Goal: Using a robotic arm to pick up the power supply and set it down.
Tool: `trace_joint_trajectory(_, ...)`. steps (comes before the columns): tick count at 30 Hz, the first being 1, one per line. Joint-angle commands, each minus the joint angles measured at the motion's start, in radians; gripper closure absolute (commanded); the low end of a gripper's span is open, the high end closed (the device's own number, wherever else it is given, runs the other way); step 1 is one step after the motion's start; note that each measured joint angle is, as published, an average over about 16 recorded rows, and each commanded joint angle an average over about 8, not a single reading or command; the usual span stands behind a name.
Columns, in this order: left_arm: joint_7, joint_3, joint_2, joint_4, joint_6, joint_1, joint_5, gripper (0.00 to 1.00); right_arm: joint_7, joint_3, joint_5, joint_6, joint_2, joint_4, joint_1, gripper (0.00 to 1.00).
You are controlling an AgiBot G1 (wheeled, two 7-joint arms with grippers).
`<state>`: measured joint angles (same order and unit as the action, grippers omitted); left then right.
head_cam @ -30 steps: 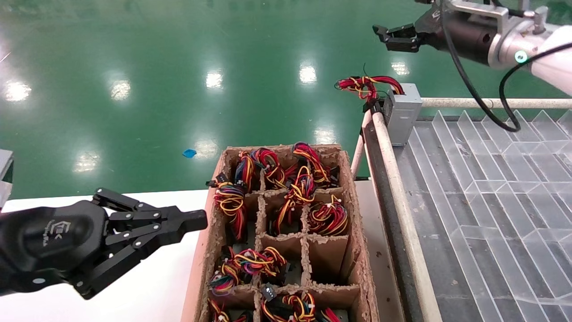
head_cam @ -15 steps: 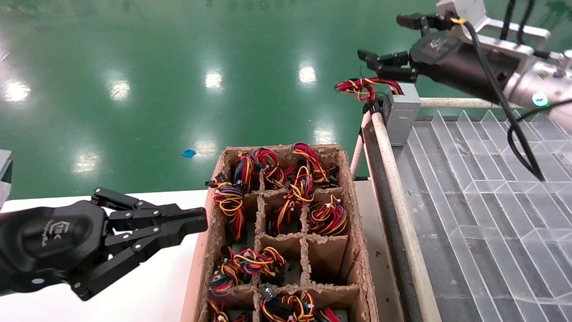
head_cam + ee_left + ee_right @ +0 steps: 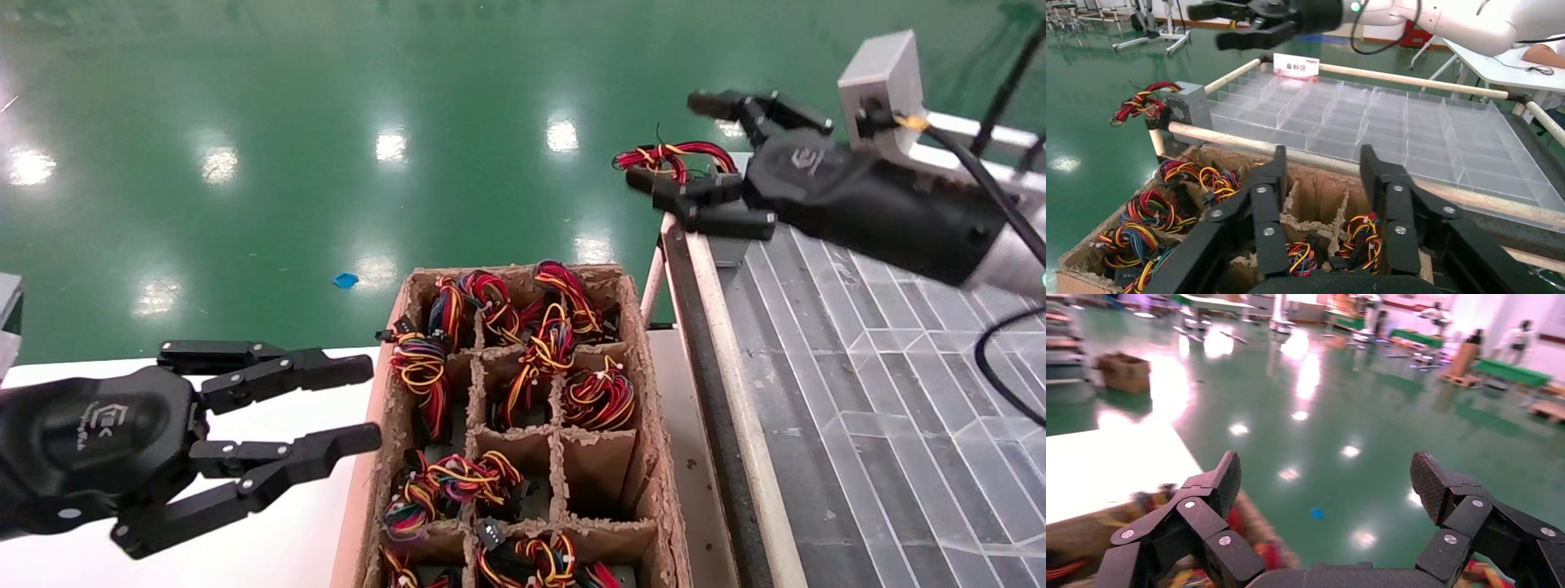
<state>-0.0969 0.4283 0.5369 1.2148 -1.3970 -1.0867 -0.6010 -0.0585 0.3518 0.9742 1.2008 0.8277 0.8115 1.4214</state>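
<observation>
The power supply (image 3: pixel 1190 105) is a small grey box standing at the far left corner of the clear divided tray. Its red, yellow and black wire bundle (image 3: pixel 672 155) hangs out over the green floor. My right gripper (image 3: pixel 666 140) is open and hovers over it, covering most of the box in the head view. In the left wrist view the right gripper (image 3: pixel 1206 27) hangs above the box, apart from it. The right wrist view shows its own fingers (image 3: pixel 1223 478) spread wide with only floor between them. My left gripper (image 3: pixel 368 404) is open beside the cardboard box, holding nothing.
A cardboard box (image 3: pixel 636 359) with paper dividers holds several wire bundles. A beige pipe rail (image 3: pixel 712 302) edges the clear tray (image 3: pixel 899 367) on the right. A white tabletop (image 3: pixel 278 523) lies under the left gripper. Green floor lies beyond.
The left gripper went from shut to open. The right gripper swung in over the power supply, turning as it came, and stayed open.
</observation>
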Motion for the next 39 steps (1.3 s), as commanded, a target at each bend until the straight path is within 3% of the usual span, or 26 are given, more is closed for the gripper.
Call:
trace_joint_trajectory(1,0.0,0.0,0.0,0.0,0.0,0.0,0.0,0.0,0.022,-0.007,-0.022,0.027,-0.02,0.043,-0.032,0.0)
trace_joint_trajectory(23,0.0,0.0,0.0,0.0,0.0,0.0,0.0,0.0,0.25,-0.074,-0.251,0.304,-0.222,0.487,-0.357,0.0)
trace_joint_trajectory(39,0.0,0.0,0.0,0.0,0.0,0.0,0.0,0.0,0.252,-0.076,-0.254,0.306,-0.225,0.491,-0.361,0.0)
